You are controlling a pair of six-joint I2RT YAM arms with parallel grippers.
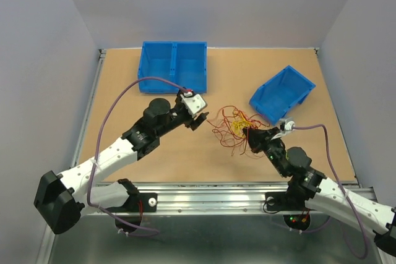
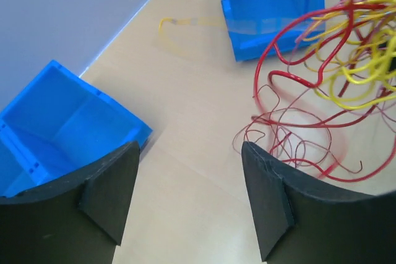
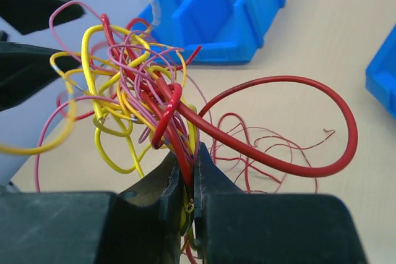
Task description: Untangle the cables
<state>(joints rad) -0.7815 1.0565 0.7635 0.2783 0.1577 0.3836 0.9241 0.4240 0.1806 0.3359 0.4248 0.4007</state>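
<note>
**Item 1, the cables** (image 1: 234, 129). We record one knotted bundle of thin wires in red, yellow and magenta-pink. It sits near the middle of the tabletop (image 1: 223, 72), between the two arms. The right wrist view shows yellow and pink loops bunched tightly above the claw. One thicker red wire arcs wide to the right in that view. Finer dark-red strands trail loose across the tabletop below the bundle. We also note a yellow strand (image 2: 179, 23) swinging in the air from the bundle, across the left wrist view of the single bin.

**Item 2, the right claw** (image 3: 187, 162). We list it as clamped on the cables. Its jaws are pressed together, with red and yellow strands pinched between them at the base of the bundle.

**Item 3, the left claw** (image 2: 189, 165). We list its jaws as spread wide apart, with nothing between them. It sits just left of the bundle, and bare tabletop shows through the gap.

**Item 4, the double bin** (image 1: 172, 66). We record it as blue with two compartments, standing at the far side of the tabletop behind the left arm.

**Item 5, the single bin** (image 1: 283, 94). We record it as blue and set at an angle, just beyond the bundle on the right.
</note>
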